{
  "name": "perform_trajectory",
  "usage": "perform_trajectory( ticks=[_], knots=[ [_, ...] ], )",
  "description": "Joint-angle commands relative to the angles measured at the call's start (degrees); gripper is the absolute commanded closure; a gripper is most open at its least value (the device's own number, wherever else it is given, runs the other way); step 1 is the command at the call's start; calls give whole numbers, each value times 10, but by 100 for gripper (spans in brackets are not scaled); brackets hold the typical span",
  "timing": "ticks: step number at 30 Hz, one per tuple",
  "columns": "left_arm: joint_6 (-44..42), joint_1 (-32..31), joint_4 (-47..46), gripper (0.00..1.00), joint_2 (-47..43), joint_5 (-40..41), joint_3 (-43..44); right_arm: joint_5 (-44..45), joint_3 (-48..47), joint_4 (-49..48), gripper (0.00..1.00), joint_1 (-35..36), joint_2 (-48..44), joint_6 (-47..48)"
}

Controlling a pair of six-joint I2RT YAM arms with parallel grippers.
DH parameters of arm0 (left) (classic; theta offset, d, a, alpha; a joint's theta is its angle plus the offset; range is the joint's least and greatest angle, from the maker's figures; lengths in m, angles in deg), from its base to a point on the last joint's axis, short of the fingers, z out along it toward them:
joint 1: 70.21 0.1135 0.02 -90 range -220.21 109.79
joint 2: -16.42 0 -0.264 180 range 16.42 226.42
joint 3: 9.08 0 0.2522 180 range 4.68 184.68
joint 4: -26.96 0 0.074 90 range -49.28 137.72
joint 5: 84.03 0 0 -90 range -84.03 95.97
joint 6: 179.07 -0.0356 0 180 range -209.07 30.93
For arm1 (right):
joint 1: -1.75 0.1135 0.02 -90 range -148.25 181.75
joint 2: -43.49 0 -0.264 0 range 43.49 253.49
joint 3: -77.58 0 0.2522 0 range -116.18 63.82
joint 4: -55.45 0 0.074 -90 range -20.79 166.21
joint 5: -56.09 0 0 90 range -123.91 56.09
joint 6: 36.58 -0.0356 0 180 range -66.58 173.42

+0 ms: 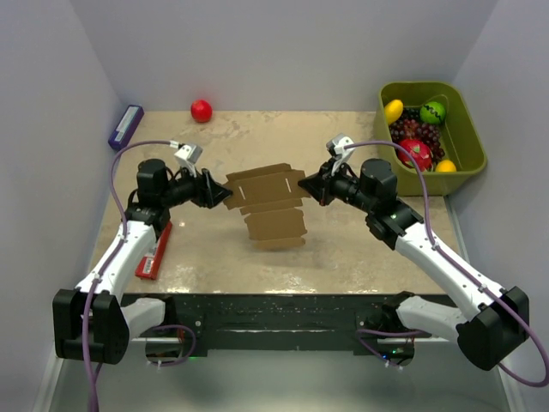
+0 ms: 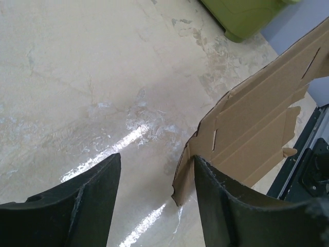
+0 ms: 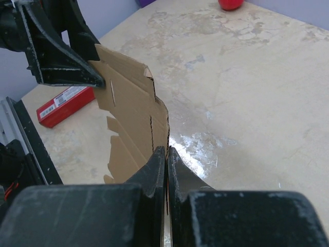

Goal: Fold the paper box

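**Box blank strung between both arms, second grip not yet made**

From overhead, the paper box (image 1: 270,206) is hanging unfolded over the middle of the worktop (image 1: 343,249), apparently lifted clear, with its lower flaps drooping toward 6 o'clock. The right fingers (image 1: 307,187) are pinching its 3 o'clock edge, and the left fingers (image 1: 225,194) are sitting at its 9 o'clock edge. A red packet (image 1: 155,251) is lying under the left arm at 8 o'clock. A purple-blue box (image 1: 125,126) is at 10, a red ball (image 1: 201,110) at 11 and a green bin (image 1: 467,163) at 2, all well apart from the blank.

Through the left wrist camera, the left fingers are standing apart and ungripped. The blank's torn-looking corner is poking in between them, close against the one at 3 o'clock.

Through the right wrist camera, the right fingers are clamped tight on the thin card, which is standing on edge and running away toward 11 o'clock.

I'd say they are setting up the two-handed hold. The next move calls for clamping the left edge squarely, then bending along a crease. The card is flimsy, so a skewed bite could buckle it. There is bare room beneath and toward 12 o'clock.
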Motion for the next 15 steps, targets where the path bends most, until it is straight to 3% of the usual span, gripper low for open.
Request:
perform_trajectory(
  ticks=[1,5,6,9,12,15],
  knots=[
    [11,-12,-37,50,-6,-32,1,-17,-2,-30,100,-2,-11,-9],
    [13,-21,-39,71,-4,-33,1,-10,-4,-24,100,-2,-13,-8],
    [14,-21,-41,80,-4,-32,1,2,-5,-24,100,-2,-13,-6],
    [24,-24,-50,92,-2,-31,-1,4,-3,-27,100,-1,-10,-4],
    [38,-27,-59,100,0,-27,-3,5,2,-34,100,3,-3,-9],
    [43,-30,-63,100,-2,-21,-4,32,4,-35,100,15,8,-11]
  ],
)
